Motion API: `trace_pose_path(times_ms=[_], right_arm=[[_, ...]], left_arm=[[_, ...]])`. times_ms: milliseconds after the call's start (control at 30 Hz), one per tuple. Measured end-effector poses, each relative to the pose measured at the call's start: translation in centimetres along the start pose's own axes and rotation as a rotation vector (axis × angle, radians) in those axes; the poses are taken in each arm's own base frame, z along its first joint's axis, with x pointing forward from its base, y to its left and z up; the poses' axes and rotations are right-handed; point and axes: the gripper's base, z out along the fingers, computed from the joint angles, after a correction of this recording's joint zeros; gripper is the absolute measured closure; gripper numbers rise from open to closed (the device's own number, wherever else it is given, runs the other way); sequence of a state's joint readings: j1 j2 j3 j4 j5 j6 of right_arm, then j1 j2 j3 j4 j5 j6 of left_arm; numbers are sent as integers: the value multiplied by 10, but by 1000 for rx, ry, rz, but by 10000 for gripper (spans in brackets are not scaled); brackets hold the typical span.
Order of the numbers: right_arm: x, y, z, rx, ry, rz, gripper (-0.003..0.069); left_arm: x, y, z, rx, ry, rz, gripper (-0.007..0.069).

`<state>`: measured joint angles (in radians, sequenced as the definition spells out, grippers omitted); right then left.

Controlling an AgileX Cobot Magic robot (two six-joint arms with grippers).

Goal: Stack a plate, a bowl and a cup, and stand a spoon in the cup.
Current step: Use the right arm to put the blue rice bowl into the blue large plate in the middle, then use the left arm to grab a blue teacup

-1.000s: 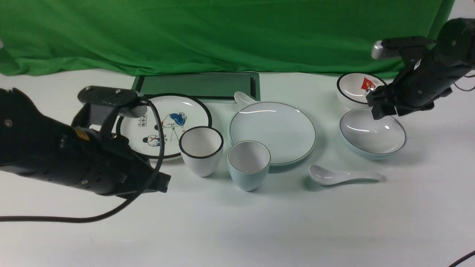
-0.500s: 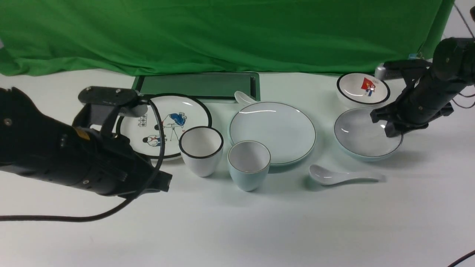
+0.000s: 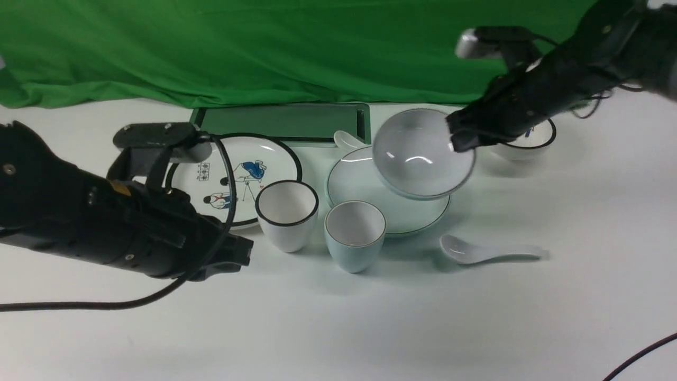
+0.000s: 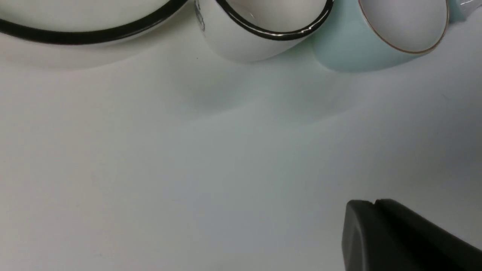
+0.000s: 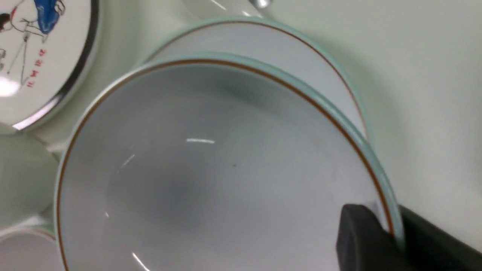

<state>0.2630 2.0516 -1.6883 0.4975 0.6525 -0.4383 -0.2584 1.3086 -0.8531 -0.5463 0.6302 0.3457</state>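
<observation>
Right wrist view: pale bowl between the right pincer's tips, rim firmly gripped.

A cartoon-printed plate lies below a green tray. A black-rimmed white cup stands near the tray, right of the plate.

In the upper right of the frame, the black right gripper grips the rim of the pale blue-green, whitish-inside bowl, tilted above the pale blue-green glossy round plate. The pale blue-green tapered cup stands upright at centre, just beside the white black-rimmed cup. Right of centre lies the glossy white ceramic spoon. The black left gripper hovers, closed, at left.
</observation>
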Motion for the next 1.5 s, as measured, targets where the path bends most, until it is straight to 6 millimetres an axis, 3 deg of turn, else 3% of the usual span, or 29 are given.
trace_pose_path(times_ms=[233, 467, 500, 667, 800, 967, 1067, 1167, 1267, 1300, 1500], right_arm=[[8, 4, 46, 33, 37, -5, 573], [3, 3, 50, 32, 13, 42, 417], [3, 5, 49, 27, 21, 41, 370], [1, 12, 41, -16, 103, 26, 281], [-7, 20, 8, -30, 177, -28, 246], [-16, 25, -69, 117, 166, -110, 241], [-6, 26, -108, 209, 153, -118, 240], [18, 29, -127, 236, 174, -117, 239], [42, 33, -134, 237, 170, -112, 239], [56, 35, -137, 236, 163, -112, 239], [97, 39, -142, 236, 175, -113, 238]], left_arm=[[0, 0, 0, 1, 1, -1, 653], [-3, -4, 4, 47, -7, -20, 650], [-8, -10, 9, 66, -2, 7, 641], [-32, -38, 26, 89, 61, 127, 592], [-61, -64, 44, 37, 118, 253, 484], [-94, -79, 74, -11, 153, 351, 297], [-108, -77, 96, -55, 168, 391, 232], [-114, -72, 118, -95, 186, 427, 223], [-115, -68, 136, -106, 210, 458, 239], [-114, -66, 145, -107, 225, 476, 258], [-106, -60, 168, -108, 275, 504, 374]])
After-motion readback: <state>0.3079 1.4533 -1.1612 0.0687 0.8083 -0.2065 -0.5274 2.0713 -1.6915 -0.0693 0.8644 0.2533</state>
